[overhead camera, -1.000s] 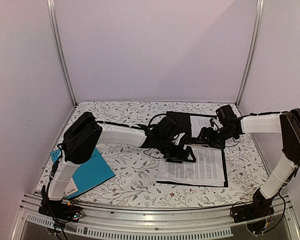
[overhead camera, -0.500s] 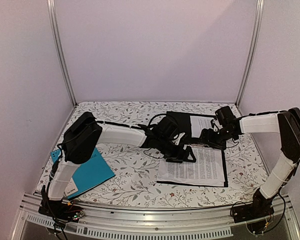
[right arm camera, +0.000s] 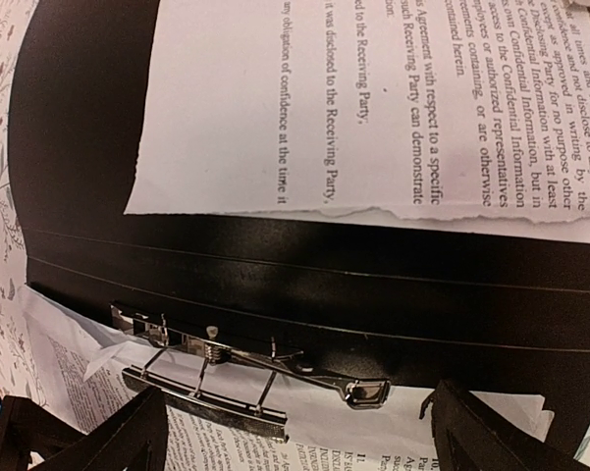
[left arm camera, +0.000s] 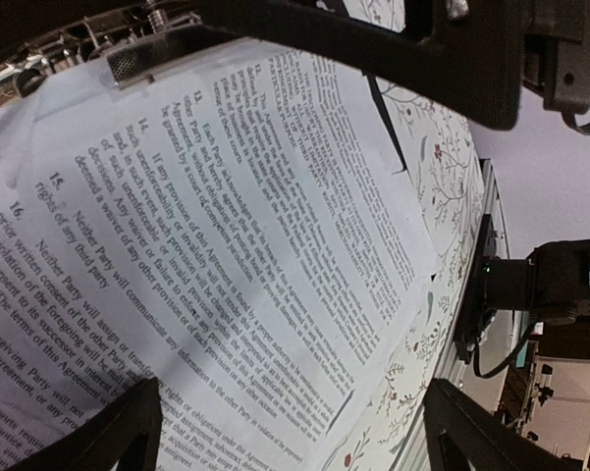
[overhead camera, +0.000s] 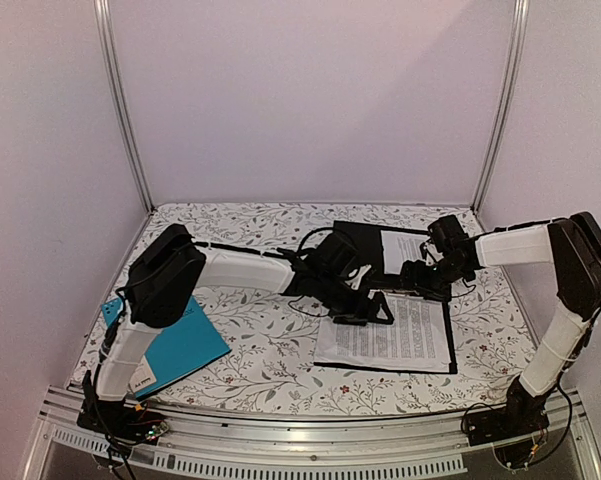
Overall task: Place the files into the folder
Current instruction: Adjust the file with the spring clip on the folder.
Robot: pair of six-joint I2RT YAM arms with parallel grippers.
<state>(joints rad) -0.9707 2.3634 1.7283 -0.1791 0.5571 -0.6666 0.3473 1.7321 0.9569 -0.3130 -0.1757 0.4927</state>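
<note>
— Where are the files found?
— The files (overhead camera: pixel 390 335) are laid flat on the near half of the opened folder (overhead camera: pixel 360 238), just beside its metal clip (right arm camera: pixel 245 378).
— And the grippers?
— The left gripper (overhead camera: pixel 372 310) is held spread above the sheets' far edge. Farther back, the right gripper (overhead camera: pixel 417 277) is likewise spread, with nothing clasped.

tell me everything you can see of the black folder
The black folder lies opened flat on the floral table, right of centre. It looks like smooth matte plastic, with two parallel creases marking the spine across its middle. A silver metal clip is fixed on the near half beside the spine. Printed sheets cover most of that half, reaching up to the clip, with a thin black border showing. A torn sheet of print, its edge ragged, rests on the far half.
</note>
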